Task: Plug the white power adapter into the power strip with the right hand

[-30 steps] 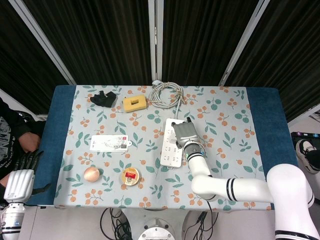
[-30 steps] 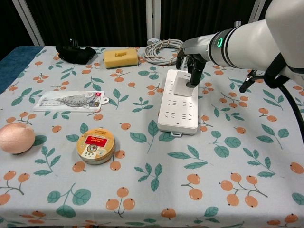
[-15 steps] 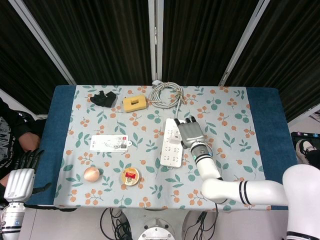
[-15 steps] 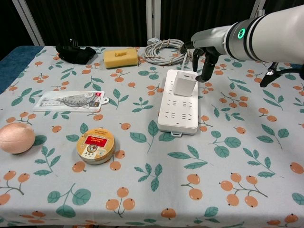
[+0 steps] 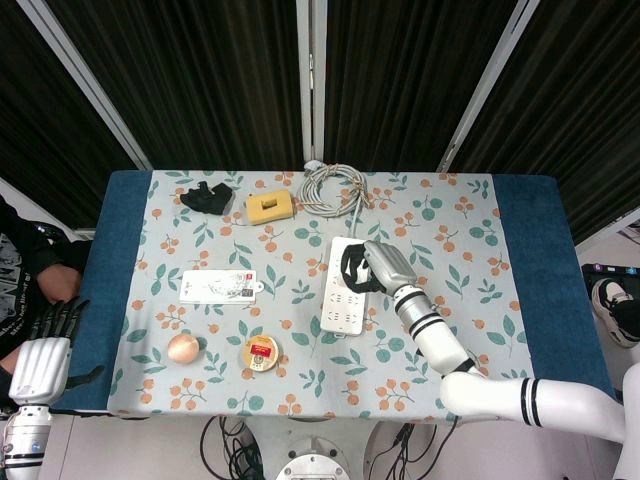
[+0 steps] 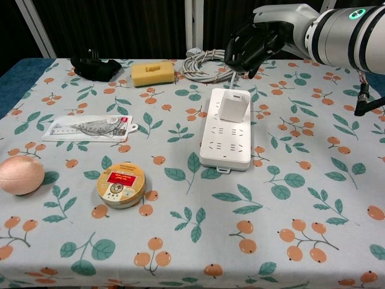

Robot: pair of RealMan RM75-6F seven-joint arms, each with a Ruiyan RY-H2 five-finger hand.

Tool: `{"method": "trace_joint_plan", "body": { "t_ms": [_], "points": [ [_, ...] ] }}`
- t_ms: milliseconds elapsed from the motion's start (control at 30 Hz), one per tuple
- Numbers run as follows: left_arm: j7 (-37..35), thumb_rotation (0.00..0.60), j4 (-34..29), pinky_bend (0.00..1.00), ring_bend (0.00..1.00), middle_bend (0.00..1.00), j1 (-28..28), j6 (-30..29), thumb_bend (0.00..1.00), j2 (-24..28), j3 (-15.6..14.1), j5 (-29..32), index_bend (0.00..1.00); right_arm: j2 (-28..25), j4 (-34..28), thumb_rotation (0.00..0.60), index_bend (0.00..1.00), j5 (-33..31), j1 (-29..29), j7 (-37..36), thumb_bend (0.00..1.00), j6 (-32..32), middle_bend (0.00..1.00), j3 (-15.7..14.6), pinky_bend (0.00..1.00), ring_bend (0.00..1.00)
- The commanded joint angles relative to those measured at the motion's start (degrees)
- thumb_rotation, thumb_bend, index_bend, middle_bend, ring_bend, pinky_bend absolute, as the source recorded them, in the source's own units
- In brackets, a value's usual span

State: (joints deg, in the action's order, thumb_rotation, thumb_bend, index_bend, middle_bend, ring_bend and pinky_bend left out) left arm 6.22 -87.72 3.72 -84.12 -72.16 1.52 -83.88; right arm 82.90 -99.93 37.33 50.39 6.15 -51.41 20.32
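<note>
Adapter [image 6: 234, 106] standing upright, plugged into the far end of the strip [image 6: 227, 136], nothing touching it. Right hand [image 6: 255, 40] hovering above the strip's far end, holding nothing, fingers curled together and nearly closed. Cable coil [image 6: 206, 64] lying just beyond the strip; sponge [image 6: 153, 73] and black item [image 6: 94, 67] sitting further left of it. Tin [image 6: 121, 185], card [image 6: 88, 127] and pink ball [image 6: 21, 175] lying well left of the strip. Left hand [image 5: 42, 352] hanging off the table's left edge, fingers spread, empty.
</note>
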Motion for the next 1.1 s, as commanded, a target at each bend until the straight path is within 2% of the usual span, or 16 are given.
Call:
{"method": "trace_joint_plan", "body": {
  "t_ms": [33,167,267,367,533,767,1100],
  "points": [
    [0.12,0.600,-0.20,0.00,0.00,0.03,0.00,-0.01,0.00,0.11,0.05,0.07,0.08,7.31,9.96,0.600,0.90,18.82,-8.23,-29.75,0.62,10.72,0.86,6.06,0.71,0.66],
    [0.13,0.600,-0.36,0.00,0.00,0.03,-0.07,-0.04,0.00,0.20,0.05,0.22,0.08,12.00,16.80,0.600,1.00,27.25,-9.00,-44.31,0.74,11.60,0.98,7.86,0.87,0.83],
    [0.06,0.600,-0.29,0.00,0.00,0.03,-0.14,0.07,0.00,0.11,0.05,0.51,0.08,14.29,20.69,0.600,1.00,30.62,-8.84,-52.36,0.82,11.66,1.00,8.36,0.95,0.92],
    [-0.05,0.600,-0.19,0.00,0.00,0.03,-0.14,0.23,0.00,0.02,0.07,0.73,0.08,16.19,24.28,0.600,1.00,33.53,-8.39,-60.19,0.87,12.35,1.00,8.05,1.00,0.99],
    [-0.16,0.600,-0.01,0.00,0.00,0.03,-0.04,0.46,0.00,-0.08,0.18,0.96,0.08,18.93,30.14,0.600,1.00,38.55,-7.06,-71.24,0.91,11.96,1.00,6.83,1.00,1.00],
    [-0.21,0.600,0.08,0.00,0.00,0.03,0.05,0.75,0.00,-0.07,0.34,1.39,0.08,20.66,35.81,0.600,1.00,45.58,-5.31,-84.15,0.93,8.99,1.00,2.71,1.00,1.00],
    [-0.43,0.600,0.36,0.00,0.00,0.03,0.08,0.94,0.00,-0.21,0.42,1.72,0.08,22.15,40.48,0.600,1.00,48.25,-3.60,-91.27,0.93,5.46,1.00,-1.62,1.00,1.00]
  ]
}}
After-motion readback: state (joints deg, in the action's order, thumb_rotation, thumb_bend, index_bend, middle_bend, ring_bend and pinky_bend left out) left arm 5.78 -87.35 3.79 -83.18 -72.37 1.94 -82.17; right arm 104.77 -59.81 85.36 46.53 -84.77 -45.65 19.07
